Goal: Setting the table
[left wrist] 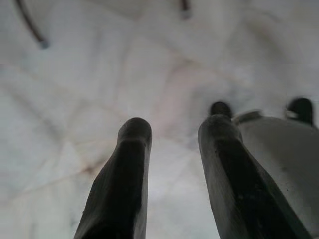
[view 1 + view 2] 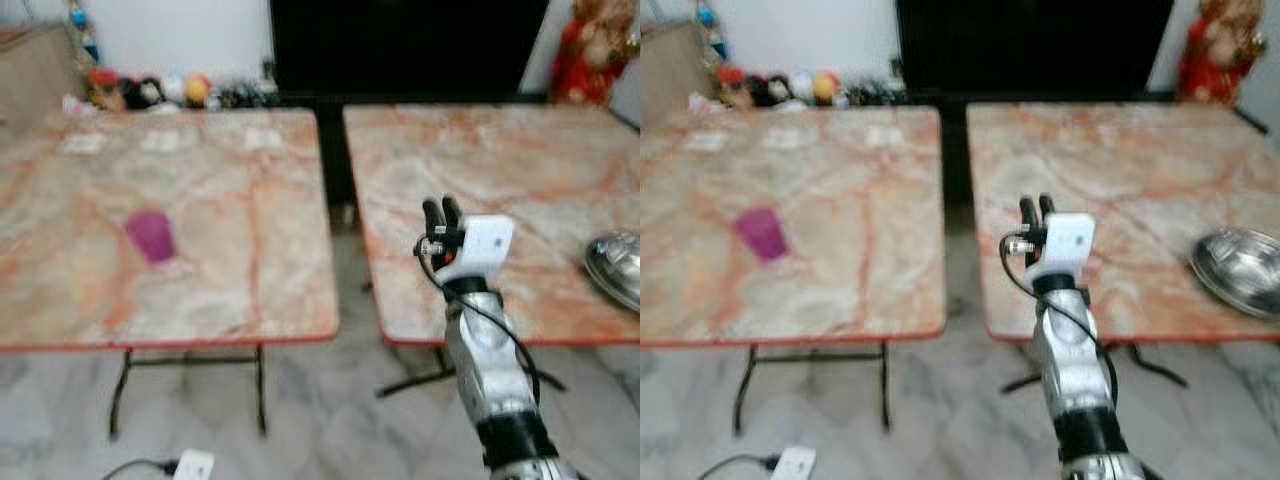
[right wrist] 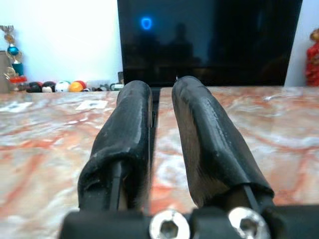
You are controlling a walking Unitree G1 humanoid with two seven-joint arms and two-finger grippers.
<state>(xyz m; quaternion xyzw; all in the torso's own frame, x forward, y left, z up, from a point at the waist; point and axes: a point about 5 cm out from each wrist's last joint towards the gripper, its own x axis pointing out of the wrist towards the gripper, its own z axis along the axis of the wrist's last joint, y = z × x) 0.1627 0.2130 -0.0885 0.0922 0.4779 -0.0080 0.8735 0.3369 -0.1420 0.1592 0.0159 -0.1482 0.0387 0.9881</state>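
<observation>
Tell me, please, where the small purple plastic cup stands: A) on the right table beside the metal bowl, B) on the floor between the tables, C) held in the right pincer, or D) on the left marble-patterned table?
D: the small purple plastic cup stands on the left marble-patterned table, far from the shiny metal bowl on the right table.

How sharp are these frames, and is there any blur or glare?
Both eye views are softly blurred all over, smearing the purple cup and metal bowl. Left wrist view is hazy, pale floor washed out. Right wrist view is sharpest; the screen carries a small blue reflection.
</observation>
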